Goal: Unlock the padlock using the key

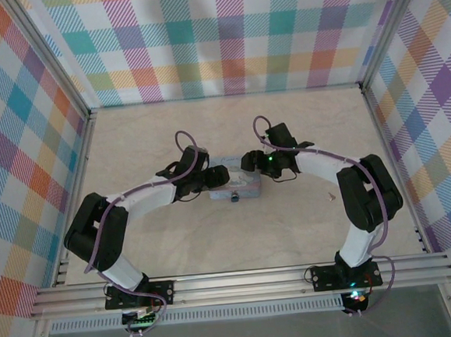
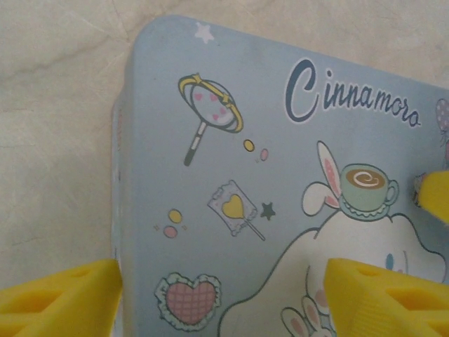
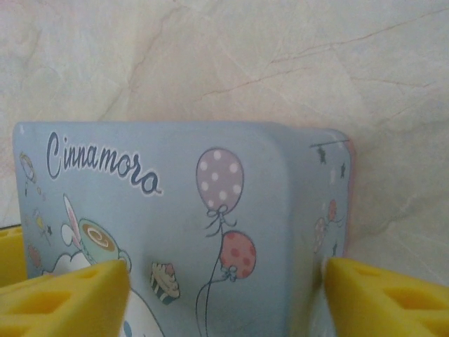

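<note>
The tin (image 1: 247, 189) lies crosswise between the two arms, with its long axis running from one gripper to the other. The left gripper (image 1: 214, 177) is over its left end and the right gripper (image 1: 250, 163) over its right end.

A small dark fitting (image 1: 234, 197) hangs on the tin's near wall, on the side towards the arm bases. I take it for the padlock, though it is too small to be sure. It sits below and between the two grippers, about equally close to each and perhaps a touch closer to the left one. I cannot make out the key.

From the left wrist, the left gripper (image 2: 221, 284) is spread wide and holds nothing. One yellow finger (image 2: 56, 295) is outside the tin's (image 2: 210, 175) end wall and the other is above the lid. The right gripper (image 3: 228, 284) is just as wide and also empty, straddling the tin's (image 3: 175, 175) opposite rounded corner in the same way.

The tin looks like thin painted metal, pale blue and smooth, with a cartoon print and soft rounded edges. It would likely slide easily on the bench (image 1: 206, 123), which is pale, veined and marble-like. The fingers are blocky wedges with open cells.
</note>
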Controlling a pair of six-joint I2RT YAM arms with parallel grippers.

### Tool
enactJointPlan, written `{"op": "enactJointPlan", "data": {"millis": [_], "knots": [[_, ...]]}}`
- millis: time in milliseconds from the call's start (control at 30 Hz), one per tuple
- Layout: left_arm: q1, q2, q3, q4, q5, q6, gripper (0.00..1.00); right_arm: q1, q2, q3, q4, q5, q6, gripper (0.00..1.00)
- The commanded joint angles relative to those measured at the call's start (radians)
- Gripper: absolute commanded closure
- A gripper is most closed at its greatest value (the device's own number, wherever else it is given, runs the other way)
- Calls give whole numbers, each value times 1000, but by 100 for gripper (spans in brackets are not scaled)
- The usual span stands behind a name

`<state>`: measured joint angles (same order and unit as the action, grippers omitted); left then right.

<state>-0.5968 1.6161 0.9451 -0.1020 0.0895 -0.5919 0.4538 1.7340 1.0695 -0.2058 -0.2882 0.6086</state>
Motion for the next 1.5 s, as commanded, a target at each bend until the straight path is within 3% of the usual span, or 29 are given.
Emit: {"op": "enactJointPlan", "data": {"millis": [0, 333, 533, 733, 867, 1167, 1267, 1467], "knots": [[-20, -92, -10, -15, -31, -7, 21, -32, -89, -18, -33, -23, -30, 18], [-19, -397, -143, -206, -160, -3, 15, -279, -447, -103, -287, 43, -90, 16], [-32, -538, -196, -290, -99, -40, 17, -319, -601, -83, -533, 254, -101, 16], [-129, -636, -218, -325, -57, -71, 20, -394, -624, -101, -660, 294, -114, 28], [-260, -632, -221, -282, -92, -105, 21, -465, -589, -155, -656, 317, -114, 36], [-528, -440, -33, -292, -285, -69, 21, -520, -514, -250, -574, 317, -99, 37], [-580, -344, 51, -318, -312, -47, 22, -534, -492, -271, -554, 310, -89, 45], [-619, -241, 104, -295, -298, -56, 22, -554, -432, -293, -509, 304, -69, 50]]}}
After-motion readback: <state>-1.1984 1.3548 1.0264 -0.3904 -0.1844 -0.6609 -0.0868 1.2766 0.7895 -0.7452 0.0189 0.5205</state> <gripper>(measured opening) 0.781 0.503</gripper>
